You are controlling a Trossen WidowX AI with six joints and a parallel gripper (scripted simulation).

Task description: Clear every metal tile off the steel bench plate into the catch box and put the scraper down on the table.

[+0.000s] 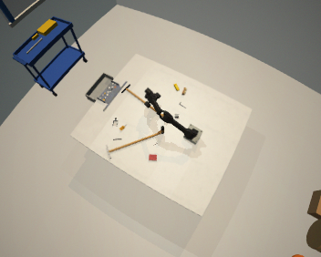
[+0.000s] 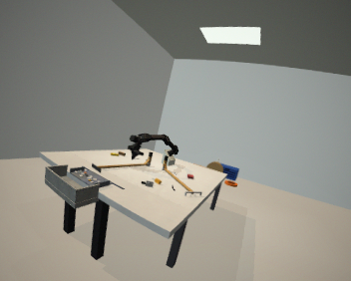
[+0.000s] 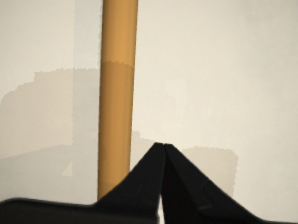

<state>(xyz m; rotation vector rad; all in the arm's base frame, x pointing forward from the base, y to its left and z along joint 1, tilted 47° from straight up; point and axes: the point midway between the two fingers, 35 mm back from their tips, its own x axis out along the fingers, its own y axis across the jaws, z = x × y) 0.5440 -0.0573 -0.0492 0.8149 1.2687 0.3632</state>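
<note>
The long scraper [image 1: 136, 96] [image 2: 120, 165] [image 3: 118, 100] lies on the table, its wide dark blade beside the near end of the steel plate [image 2: 104, 180]. Several small tiles [image 1: 110, 92] [image 2: 86, 173] are spread over the plate. The grey catch box [image 2: 85, 195] stands at the plate's far end; I make out no tiles in it. My gripper [image 1: 147, 105] [image 2: 134, 157] [image 3: 161, 151] is shut and empty, fingertips together, above the table. In the wrist view the scraper's wooden handle runs to the left of the fingertips, not between them. Its grip end is partly hidden by the arm in the top view.
A second long-handled tool [image 1: 135, 141] [image 2: 178, 180] with a rake-like head lies across the table. A red block [image 1: 152, 158] [image 2: 189, 176], a yellow piece [image 1: 176, 87] and an orange piece [image 1: 122, 128] [image 2: 158, 181] lie about. A blue cart [image 1: 57, 68] stands beyond the table.
</note>
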